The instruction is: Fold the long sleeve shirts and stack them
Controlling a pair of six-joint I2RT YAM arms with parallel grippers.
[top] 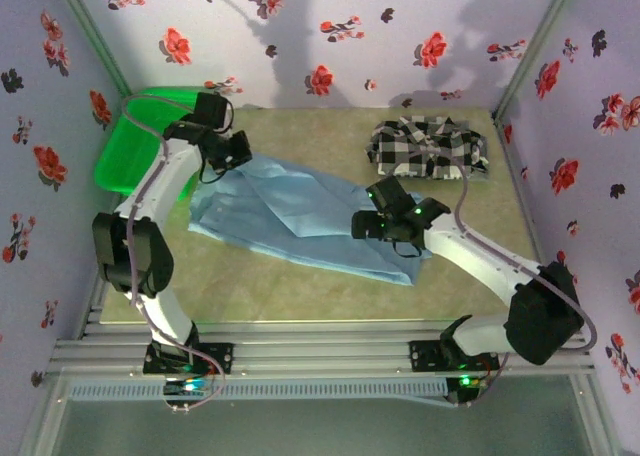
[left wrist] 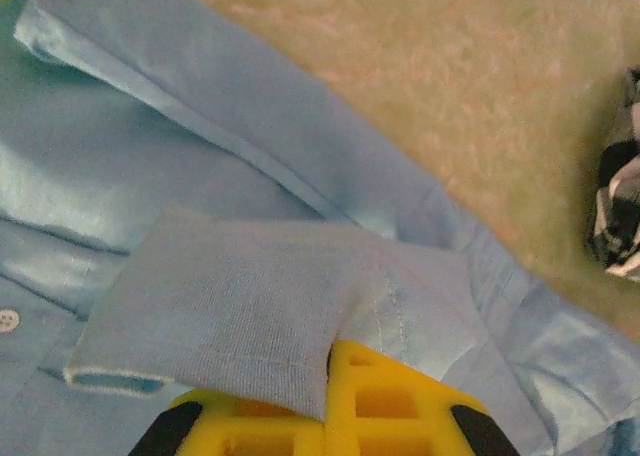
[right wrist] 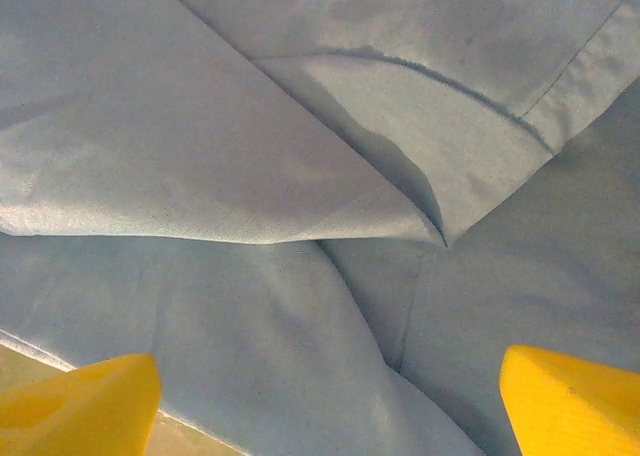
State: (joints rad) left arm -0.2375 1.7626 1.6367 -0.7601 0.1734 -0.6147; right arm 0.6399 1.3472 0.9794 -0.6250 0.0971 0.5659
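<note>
I logged the left arm (top: 165, 191) bent far forward, left jaws clamped on a stitched fold of the light blue shirt (top: 290, 211) — smooth woven cloth, spread rumpled across the middle of the desk (top: 300, 291). The right arm (top: 470, 251) reached inward, right jaws wide apart over the same shirt. The checked shirt (top: 428, 148) lay bunched at the far right.

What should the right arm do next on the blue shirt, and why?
Probably lower the right gripper and close its fingers on the light blue shirt. They stand wide open over a folded edge of the cloth, while the left gripper is shut on a flap at the far end, and the shirt lies spread, not yet folded.
</note>
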